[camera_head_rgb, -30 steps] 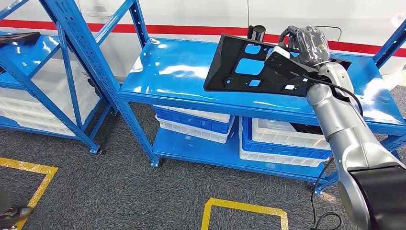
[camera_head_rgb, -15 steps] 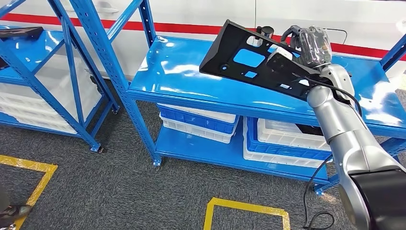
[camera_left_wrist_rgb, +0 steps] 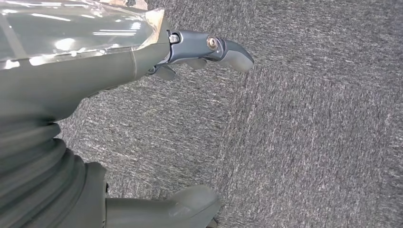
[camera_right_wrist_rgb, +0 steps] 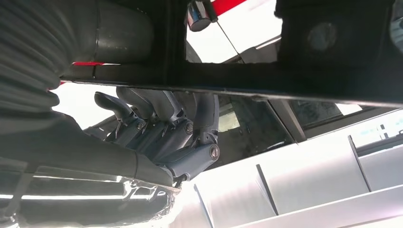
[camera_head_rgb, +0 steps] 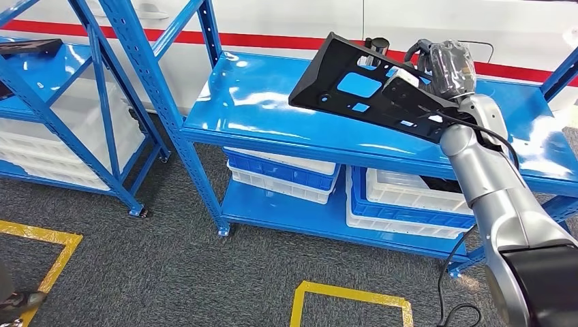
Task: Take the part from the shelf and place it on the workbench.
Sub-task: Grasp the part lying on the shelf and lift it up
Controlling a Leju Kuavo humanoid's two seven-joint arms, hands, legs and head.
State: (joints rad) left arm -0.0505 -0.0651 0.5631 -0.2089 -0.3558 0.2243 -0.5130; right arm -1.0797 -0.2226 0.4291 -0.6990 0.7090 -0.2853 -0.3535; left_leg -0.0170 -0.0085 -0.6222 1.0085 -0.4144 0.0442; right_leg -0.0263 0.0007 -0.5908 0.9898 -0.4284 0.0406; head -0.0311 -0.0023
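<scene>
A flat black plastic part with several cut-out holes hangs tilted above the blue shelf top, its left end raised. My right hand, wrapped in clear plastic, grips the part's right end. In the right wrist view the dark fingers curl against the part's black edge. My left hand hangs over grey carpet, its fingers apart and holding nothing.
Blue and white bins fill the lower shelf. A second blue rack stands to the left, with a black part on it. Yellow floor tape marks the grey carpet. A white vehicle with a red stripe stands behind the shelf.
My right hand has lifted the part's left end up off the shelf and tilted it more steeply. The camera shifted slightly early on.
</scene>
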